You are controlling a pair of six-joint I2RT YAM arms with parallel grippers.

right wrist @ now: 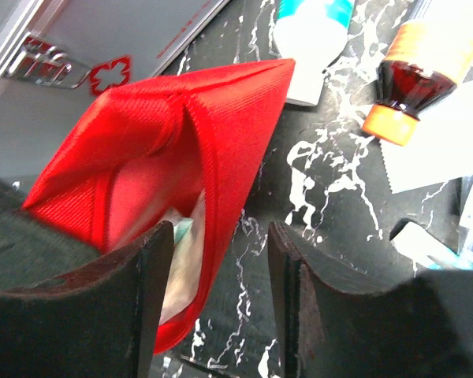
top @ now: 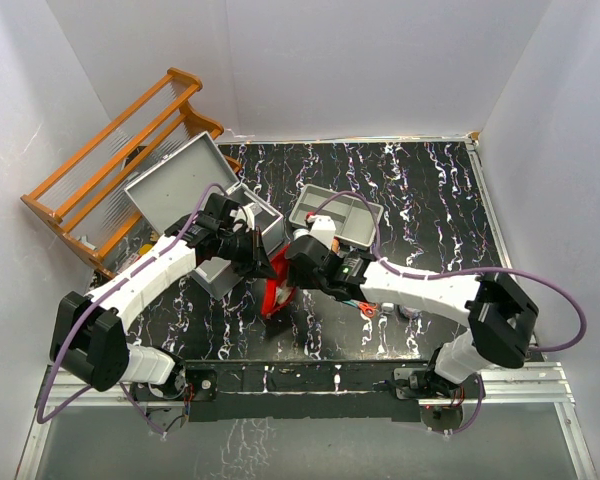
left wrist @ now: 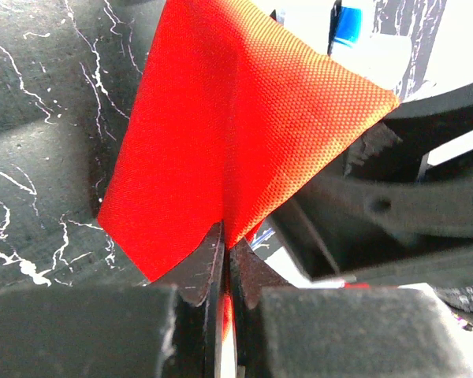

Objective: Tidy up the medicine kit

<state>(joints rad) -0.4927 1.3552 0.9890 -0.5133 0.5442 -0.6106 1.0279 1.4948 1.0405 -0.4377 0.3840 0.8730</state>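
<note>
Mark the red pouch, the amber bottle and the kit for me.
pouch [right wrist: 236, 142], right wrist view, red side panel.
bottle [right wrist: 414, 83], right wrist view, dark neck.
kit [top: 175, 182], top view, open lid.

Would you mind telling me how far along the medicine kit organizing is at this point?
Done: the medicine kit stands open, lid up. In hand: the left fingers pinch the red pouch's fabric, while the right fingers, open, straddle its open edge. Left: a brown bottle and a white tube lie loose outside the kit.

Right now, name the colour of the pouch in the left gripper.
Red fabric pouch, best in the left wrist view.
</note>
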